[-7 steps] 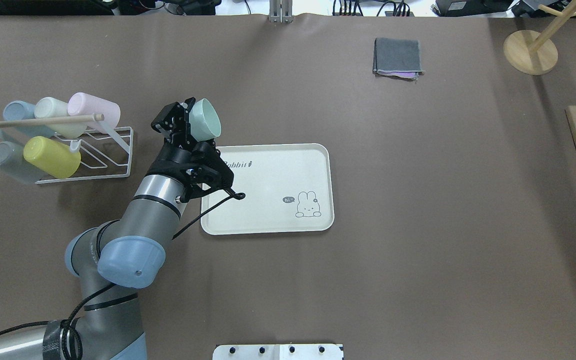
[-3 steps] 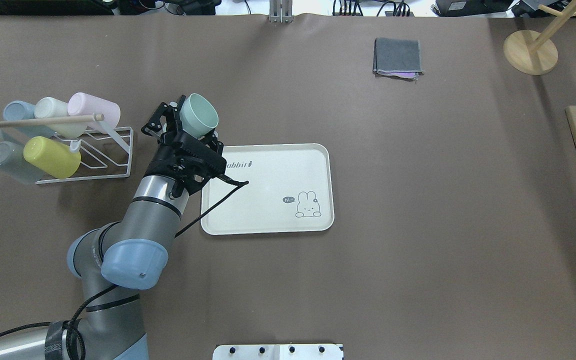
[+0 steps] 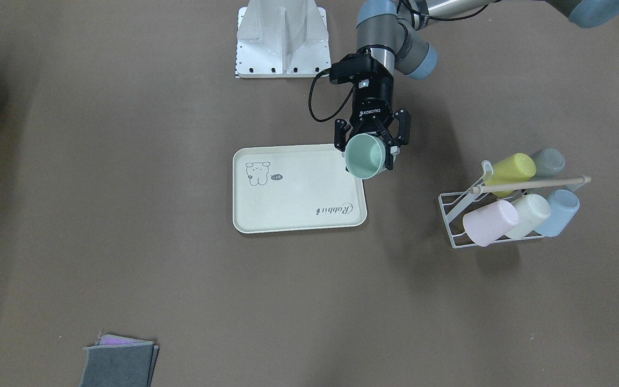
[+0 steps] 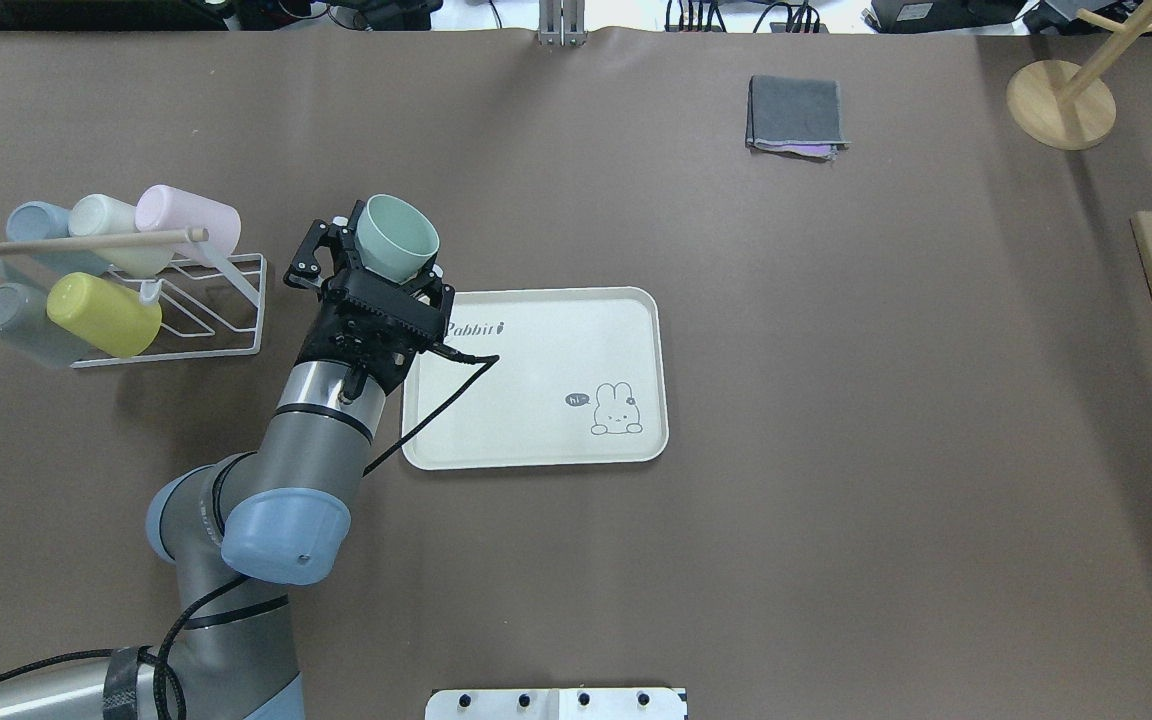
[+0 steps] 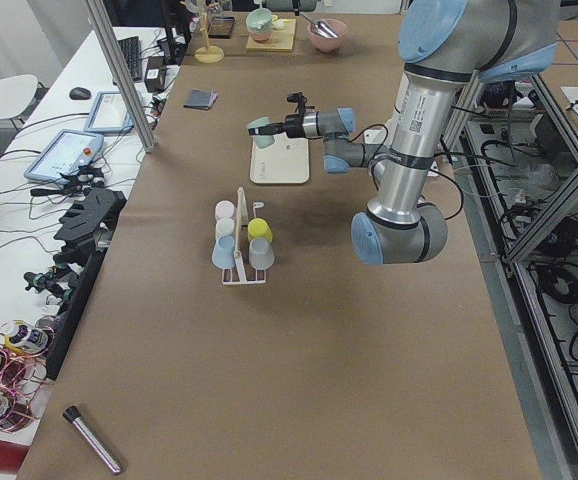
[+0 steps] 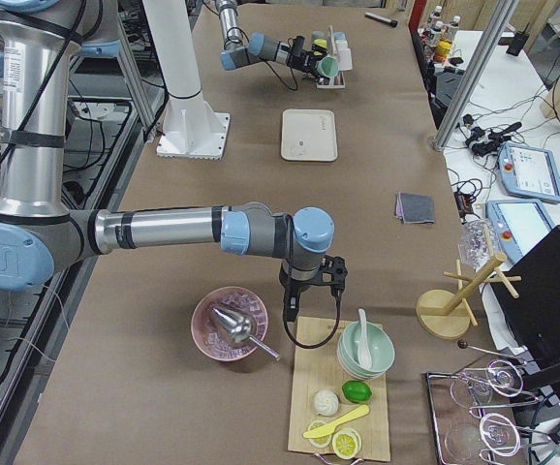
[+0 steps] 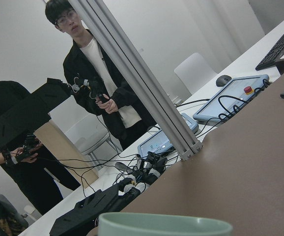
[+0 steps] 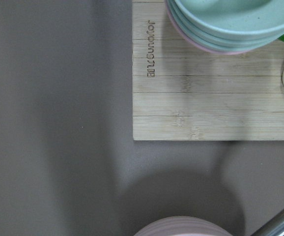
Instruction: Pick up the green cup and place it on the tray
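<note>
Left claw [image 3: 367, 151] clamped on smooth pale-mint tapered cup [image 4: 396, 238], tipped sideways, mouth away from robot, airborne by a corner of the cream rimmed, round-cornered tray [image 4: 536, 400]. White wire rack [image 4: 226, 300] of pastel cups nearby on brown counter [image 4: 836, 450]. Right claw [image 6: 311, 291]: open, empty.

In the overhead view the left gripper [image 4: 386, 258], gripping the green cup [image 4: 396, 238], is hanging just off the upper left corner of the tray [image 4: 536, 400], whose bare floor is lying open to its right. The wire cup rack [image 4: 258, 300] is crowding the left of the frame. Open surface [image 4: 836, 400] is stretching toward the right, the folded cloth [image 4: 796, 112] sitting well away at the upper right.
</note>
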`<state>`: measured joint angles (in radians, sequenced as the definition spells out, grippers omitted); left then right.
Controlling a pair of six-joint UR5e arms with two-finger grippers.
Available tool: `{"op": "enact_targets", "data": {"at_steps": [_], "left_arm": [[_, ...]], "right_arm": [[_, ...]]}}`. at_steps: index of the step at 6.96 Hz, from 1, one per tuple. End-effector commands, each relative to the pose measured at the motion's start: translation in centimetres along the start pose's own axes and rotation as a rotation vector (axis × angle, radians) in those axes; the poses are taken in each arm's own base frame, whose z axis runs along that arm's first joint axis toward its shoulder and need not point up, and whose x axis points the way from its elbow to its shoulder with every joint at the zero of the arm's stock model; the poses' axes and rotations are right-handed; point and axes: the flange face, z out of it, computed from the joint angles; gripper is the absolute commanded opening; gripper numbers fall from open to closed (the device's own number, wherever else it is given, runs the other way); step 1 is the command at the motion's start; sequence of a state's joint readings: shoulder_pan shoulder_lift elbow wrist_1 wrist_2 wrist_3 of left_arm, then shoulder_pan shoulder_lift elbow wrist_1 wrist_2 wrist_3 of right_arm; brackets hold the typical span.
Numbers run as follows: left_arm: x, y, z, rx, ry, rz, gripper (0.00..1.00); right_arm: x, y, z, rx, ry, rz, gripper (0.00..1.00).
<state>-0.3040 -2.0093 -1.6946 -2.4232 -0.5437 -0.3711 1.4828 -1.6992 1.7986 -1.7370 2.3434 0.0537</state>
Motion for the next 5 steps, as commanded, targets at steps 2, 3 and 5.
{"op": "enact_targets", "data": {"at_steps": [2, 3, 5], "left_arm": [[1.6, 1.1, -0.3, -0.012, 0.007, -0.139, 0.69], [2.3, 1.6, 0.2, -0.019, 0.004, -0.128, 0.67], [3.9, 2.6, 0.8, -0.033, 0.005, -0.106, 0.67]], "right_arm": [[0.1, 0.0, 0.0, 0.001, -0.001, 0.002, 1.0], [0.1, 0.0, 0.0, 0.0, -0.001, 0.003, 1.0], [0.1, 0.0, 0.0, 0.0, -0.002, 0.003, 1.0]]}}
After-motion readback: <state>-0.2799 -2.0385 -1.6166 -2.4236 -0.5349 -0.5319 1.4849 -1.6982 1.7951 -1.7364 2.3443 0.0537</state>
